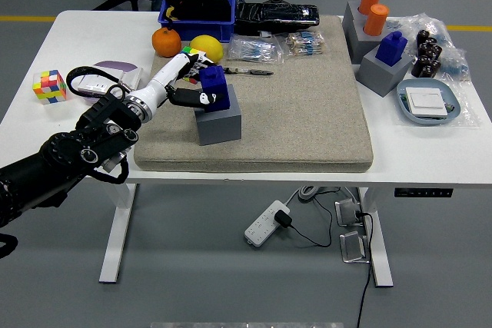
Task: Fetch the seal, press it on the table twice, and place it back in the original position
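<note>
On the white table (254, 170), a beige mat (307, 113) carries a grey block (219, 124). The robot's left hand (188, 90) grips the blue seal (214, 87) atop it. At eleven o'clock, a blue bin (171, 16) holds dark items.

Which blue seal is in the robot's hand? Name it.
The blue seal on the grey block at the mat's left, gripped by the left hand; the other blue seal sits untouched at the right.
</note>
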Robot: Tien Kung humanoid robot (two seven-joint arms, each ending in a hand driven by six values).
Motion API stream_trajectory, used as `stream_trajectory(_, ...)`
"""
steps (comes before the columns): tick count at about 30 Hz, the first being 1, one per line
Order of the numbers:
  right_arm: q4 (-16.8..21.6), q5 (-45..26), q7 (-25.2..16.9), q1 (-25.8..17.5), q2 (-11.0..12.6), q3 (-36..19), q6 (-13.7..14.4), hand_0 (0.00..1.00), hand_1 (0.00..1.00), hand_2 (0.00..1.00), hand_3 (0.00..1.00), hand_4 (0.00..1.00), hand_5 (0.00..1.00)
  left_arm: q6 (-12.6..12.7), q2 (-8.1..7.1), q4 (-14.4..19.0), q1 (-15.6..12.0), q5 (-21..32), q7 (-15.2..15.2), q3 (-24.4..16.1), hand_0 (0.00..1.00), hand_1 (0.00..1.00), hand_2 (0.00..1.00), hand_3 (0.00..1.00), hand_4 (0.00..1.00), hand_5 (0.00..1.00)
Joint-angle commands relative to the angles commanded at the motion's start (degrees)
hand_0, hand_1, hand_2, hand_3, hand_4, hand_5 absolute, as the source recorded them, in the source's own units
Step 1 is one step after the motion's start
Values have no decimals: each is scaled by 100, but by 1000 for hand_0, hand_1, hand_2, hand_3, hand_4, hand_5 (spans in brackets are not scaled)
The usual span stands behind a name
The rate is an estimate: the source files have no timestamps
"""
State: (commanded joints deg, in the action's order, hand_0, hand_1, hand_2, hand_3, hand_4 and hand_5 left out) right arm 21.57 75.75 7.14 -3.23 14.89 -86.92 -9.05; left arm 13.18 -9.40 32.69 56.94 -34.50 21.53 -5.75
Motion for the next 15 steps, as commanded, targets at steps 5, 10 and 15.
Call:
stream_trajectory(5, 8, -2, -2, 5, 3, 0, 4, 835, 774, 742, 720, 753, 517, -7, -32, 9, 25, -23, -9, 21, 685, 541, 508, 617, 716, 2)
stream_trajectory(10, 4, -1, -1, -2, 5, -4, 5, 835, 774, 742, 720, 753, 517, -32, -59, 15, 28, -70, -37, 102, 685, 541, 508, 617, 716, 2)
stream_trajectory(15, 0, 3, 1, -9, 9, -2, 6, 835, 774, 741, 719, 753, 517, -58, -101, 53, 50, -72, -59, 180, 682, 529, 498, 613, 717, 2)
